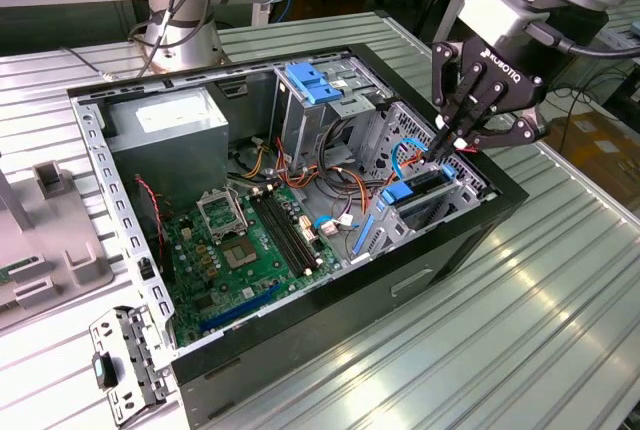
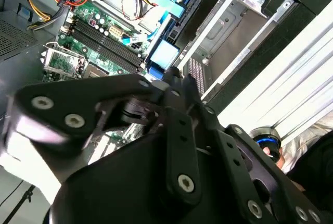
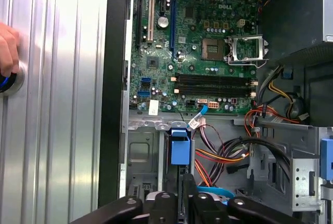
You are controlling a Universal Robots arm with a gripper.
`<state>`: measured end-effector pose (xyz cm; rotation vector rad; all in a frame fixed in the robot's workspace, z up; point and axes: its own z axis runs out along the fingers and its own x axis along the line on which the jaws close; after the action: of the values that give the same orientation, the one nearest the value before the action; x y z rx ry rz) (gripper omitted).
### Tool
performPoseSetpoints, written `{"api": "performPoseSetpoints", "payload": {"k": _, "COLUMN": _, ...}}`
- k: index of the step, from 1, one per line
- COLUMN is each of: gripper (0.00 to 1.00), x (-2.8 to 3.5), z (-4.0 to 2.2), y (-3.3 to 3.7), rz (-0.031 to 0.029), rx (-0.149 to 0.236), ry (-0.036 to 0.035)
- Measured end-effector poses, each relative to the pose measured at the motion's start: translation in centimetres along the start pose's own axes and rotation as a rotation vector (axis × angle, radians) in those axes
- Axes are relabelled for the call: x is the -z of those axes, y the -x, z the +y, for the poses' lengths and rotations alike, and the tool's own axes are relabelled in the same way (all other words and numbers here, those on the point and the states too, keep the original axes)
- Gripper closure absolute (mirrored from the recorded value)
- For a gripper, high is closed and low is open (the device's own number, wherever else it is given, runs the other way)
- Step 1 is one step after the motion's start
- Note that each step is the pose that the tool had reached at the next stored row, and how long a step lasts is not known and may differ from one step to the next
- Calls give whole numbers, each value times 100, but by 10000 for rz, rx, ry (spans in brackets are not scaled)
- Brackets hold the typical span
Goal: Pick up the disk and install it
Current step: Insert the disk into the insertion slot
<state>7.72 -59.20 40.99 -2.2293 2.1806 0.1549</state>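
On the slatted metal table (image 1: 560,280), near the exterior view's left edge, a grey moulded fixture (image 1: 50,250) rests beside the open computer case (image 1: 330,310). A loose perforated metal bracket (image 1: 125,360) lies just off the case's near-left corner. Inside the case, the grey power-supply box (image 1: 170,130) fills the far-left corner. The green motherboard (image 1: 250,240) covers the floor from there towards the near wall. Against the far wall, right of the middle, a tall metal cage carries a blue latch (image 1: 310,80) on top, and a tangle of orange, red and blue cables (image 1: 340,175) spills out below it.

Further right, the disk (image 1: 430,195) stands on edge in the metal drive bay at the case's right end, close to the near-right wall, its blue rail facing the motherboard. In both wrist views the disk (image 3: 178,151) (image 2: 192,8) appears edge-on in the slot. The gripper (image 1: 446,142) reaches down from the arm at the exterior view's right, and its jaws are closing in the air just above the drive bay, as the first wrist view (image 3: 186,203) and the second wrist view (image 2: 177,78) also suggest.

Outside the case wall, a person's hand (image 3: 8,52) rests on a round blue-ringed button (image 3: 10,81) on the table.
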Motion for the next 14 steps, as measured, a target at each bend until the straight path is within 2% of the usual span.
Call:
{"api": "performPoseSetpoints", "payload": {"k": 1, "gripper": 88, "x": 0, "z": 0, "y": 0, "rz": 0, "rx": 0, "ry": 0}}
{"api": "performPoseSetpoints", "payload": {"k": 2, "gripper": 89, "x": 0, "z": 0, "y": 0, "rz": 0, "rx": 0, "ry": 0}}
{"api": "performPoseSetpoints", "payload": {"k": 14, "gripper": 89, "x": -2, "z": 0, "y": 0, "rz": 0, "rx": 0, "ry": 0}}
